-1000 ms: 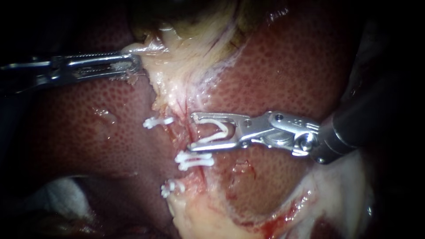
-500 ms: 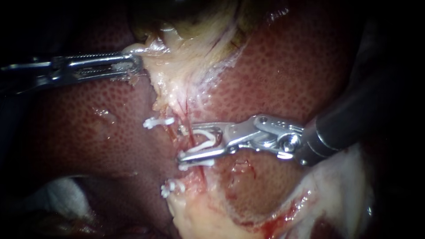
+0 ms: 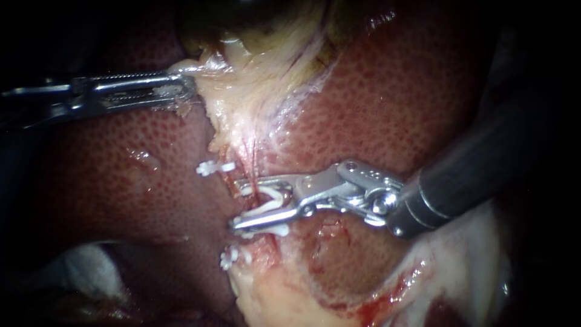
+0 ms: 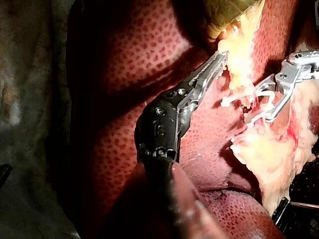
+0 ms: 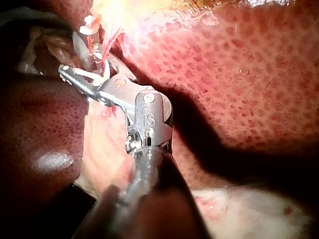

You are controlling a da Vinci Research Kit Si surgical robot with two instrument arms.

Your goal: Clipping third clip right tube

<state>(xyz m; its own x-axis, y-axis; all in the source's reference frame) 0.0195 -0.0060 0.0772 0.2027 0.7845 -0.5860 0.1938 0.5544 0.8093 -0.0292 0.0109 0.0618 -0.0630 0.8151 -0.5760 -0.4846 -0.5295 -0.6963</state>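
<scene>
Across the tube (image 3: 249,158): right instrument (image 3: 237,204), jaws clasping a white clip (image 3: 275,195), its legs bent, half-closed.
Left instrument (image 3: 189,86): jaws clenched on pale tissue (image 3: 242,91).

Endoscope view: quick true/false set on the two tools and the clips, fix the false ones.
1. The right instrument's tool holds a white clip between its jaws. True.
2. The left instrument's tool grips dark red liver. False: its jaws are shut on pale tissue.
3. No clip sits on the tissue yet. False: an upper closed clip lies above the right instrument's tool, a lower closed clip below it.
4. The two tools are apart, not touching. True.
</scene>
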